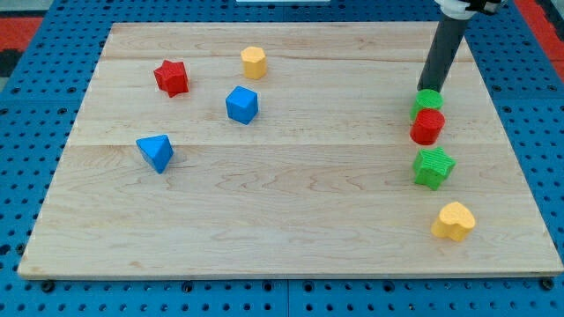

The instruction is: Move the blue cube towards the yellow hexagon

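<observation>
The blue cube [241,105] sits on the wooden board in the upper left part of the view. The yellow hexagon [254,62] lies just above it and slightly to the right, a short gap between them. My tip [429,89] is far off at the view's right, right at the top edge of a green cylinder [428,103]; I cannot tell if it touches. The rod rises from there to the view's top edge.
A red star [172,77] lies left of the hexagon. A blue triangular block [156,152] lies lower left of the cube. At the right, a red cylinder [427,127], a green star [434,167] and a yellow heart [454,221] run downward below the green cylinder.
</observation>
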Controlling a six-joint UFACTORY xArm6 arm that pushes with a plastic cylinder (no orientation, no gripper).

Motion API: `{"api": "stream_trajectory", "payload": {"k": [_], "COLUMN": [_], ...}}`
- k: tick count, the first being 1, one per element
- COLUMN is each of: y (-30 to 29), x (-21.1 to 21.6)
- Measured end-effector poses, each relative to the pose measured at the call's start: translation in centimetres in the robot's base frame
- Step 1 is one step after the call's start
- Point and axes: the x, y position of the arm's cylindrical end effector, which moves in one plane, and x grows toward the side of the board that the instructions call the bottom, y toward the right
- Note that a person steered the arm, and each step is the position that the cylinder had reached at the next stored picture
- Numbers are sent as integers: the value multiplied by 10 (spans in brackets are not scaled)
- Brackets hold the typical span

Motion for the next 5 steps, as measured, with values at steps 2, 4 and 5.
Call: {"api": "stream_trajectory", "payload": {"k": [2,4,5], "y": [-2,-80,-134], "x": [4,-13,30]}}
